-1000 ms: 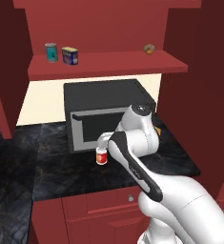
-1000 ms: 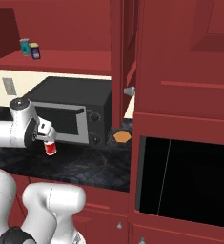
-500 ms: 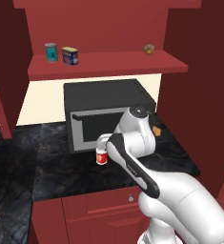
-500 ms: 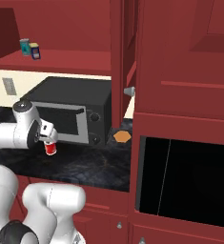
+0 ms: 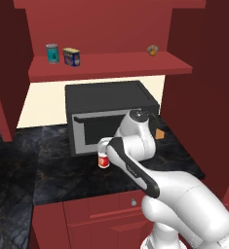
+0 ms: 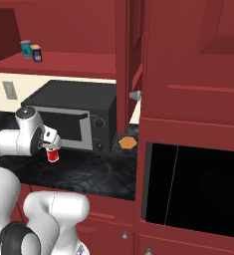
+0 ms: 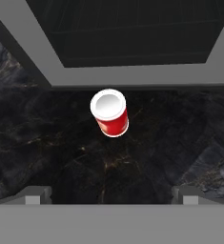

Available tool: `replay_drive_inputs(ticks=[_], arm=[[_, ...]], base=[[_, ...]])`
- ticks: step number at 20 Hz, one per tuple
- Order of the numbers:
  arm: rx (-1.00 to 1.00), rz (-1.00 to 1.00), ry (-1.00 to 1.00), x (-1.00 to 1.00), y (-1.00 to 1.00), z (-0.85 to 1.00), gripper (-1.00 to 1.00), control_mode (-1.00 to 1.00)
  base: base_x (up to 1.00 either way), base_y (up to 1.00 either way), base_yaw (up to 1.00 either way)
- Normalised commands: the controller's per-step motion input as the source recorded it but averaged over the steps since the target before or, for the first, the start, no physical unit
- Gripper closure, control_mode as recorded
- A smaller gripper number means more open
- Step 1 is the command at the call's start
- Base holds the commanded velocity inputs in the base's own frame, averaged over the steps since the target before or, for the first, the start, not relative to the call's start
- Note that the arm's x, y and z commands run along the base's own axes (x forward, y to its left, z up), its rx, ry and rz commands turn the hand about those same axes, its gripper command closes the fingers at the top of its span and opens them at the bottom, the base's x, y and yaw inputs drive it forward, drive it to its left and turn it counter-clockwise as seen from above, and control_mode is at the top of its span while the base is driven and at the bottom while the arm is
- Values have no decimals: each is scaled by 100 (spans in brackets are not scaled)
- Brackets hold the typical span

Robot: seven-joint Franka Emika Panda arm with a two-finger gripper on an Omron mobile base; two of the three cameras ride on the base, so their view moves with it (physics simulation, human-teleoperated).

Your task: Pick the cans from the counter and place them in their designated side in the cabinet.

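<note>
From the hand camera I see the red can (image 7: 109, 113) upright near the centre of the frame, a smooth cylinder with a flat white lid and a pale label band, standing on the bench (image 7: 46, 143), whose black stone surface carries faint gold-grey veins. Just above the can in that frame runs the grey frame of the microwave (image 7: 132, 76) door, with a dark gridded window. The end effector (image 7: 111, 195) has its fingers spread wide at the bottom corners of the frame, with the can between them in line but further off, untouched.

In the left base view the red can (image 5: 103, 160) sits at mid frame, in front of the boxy black microwave (image 5: 111, 104), beside the arm's white wrist. On the flat dark red cabinet shelf (image 5: 111, 68), upper left of the frame, stand a teal can (image 5: 52, 53) and a navy-blue can (image 5: 71, 57) with yellow label, side by side; a small tan roundish object (image 5: 152, 49) rests toward the upper right. An orange hexagonal piece (image 6: 127, 142) lies on the bench at mid frame in the right base view
</note>
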Motion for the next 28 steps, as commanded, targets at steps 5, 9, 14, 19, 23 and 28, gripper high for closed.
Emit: replay_drive_inputs(ticks=[5,9,14,19,23,28], arm=[[0,0,0,15,2,-12,-100,-100],[0,0,0,15,6,-15,-100,-100],[0,0,0,15,8,-15,-100,-100],[0,0,0,14,1,-13,-100,-100],[0,0,0,15,0,-13,-100,-100],[0,0,0,17,2,-11,-100,-100]], base=[[0,0,0],[0,0,0],[0,0,0],[0,0,0],[0,0,0],[0,0,0]])
